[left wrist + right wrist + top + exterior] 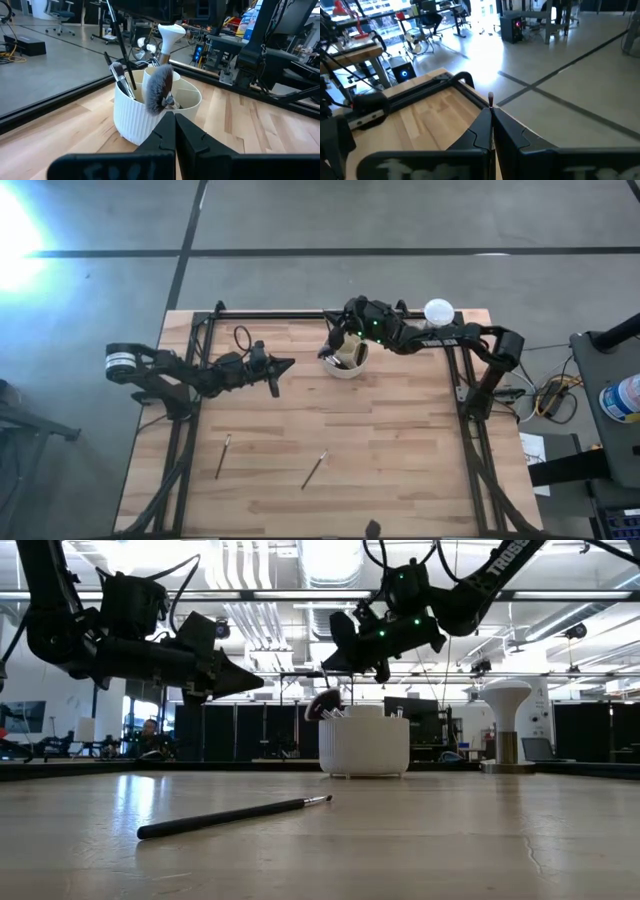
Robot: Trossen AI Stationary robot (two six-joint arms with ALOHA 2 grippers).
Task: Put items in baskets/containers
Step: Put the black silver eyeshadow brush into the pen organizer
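The cream ribbed holder (345, 362) stands at the table's far middle; it also shows in the low view (364, 745) and the left wrist view (135, 117). Several brushes stand in it, one with a fluffy head (160, 87). My right gripper (336, 337) hovers just above the holder's left rim, shut on a thin dark brush (120, 45). My left gripper (288, 365) is shut and empty, left of the holder and above the table, pointing at it. Two brushes (223, 455) (315, 468) lie flat on the near part of the table; one shows in the low view (235, 817). My right gripper pinches the thin brush between its two fingers; a short end (490, 97) sticks out past the fingertips. The fingers lie across the brush. Its dark handle (125, 60) slants down from the gripper into the holder, among the other brushes.
A white globe on a grey stand (438, 310) stands at the far right, behind my right arm. Black frame rails (190, 430) run along the table's left, right and far edges. The wood between the two loose brushes and the holder is bare.
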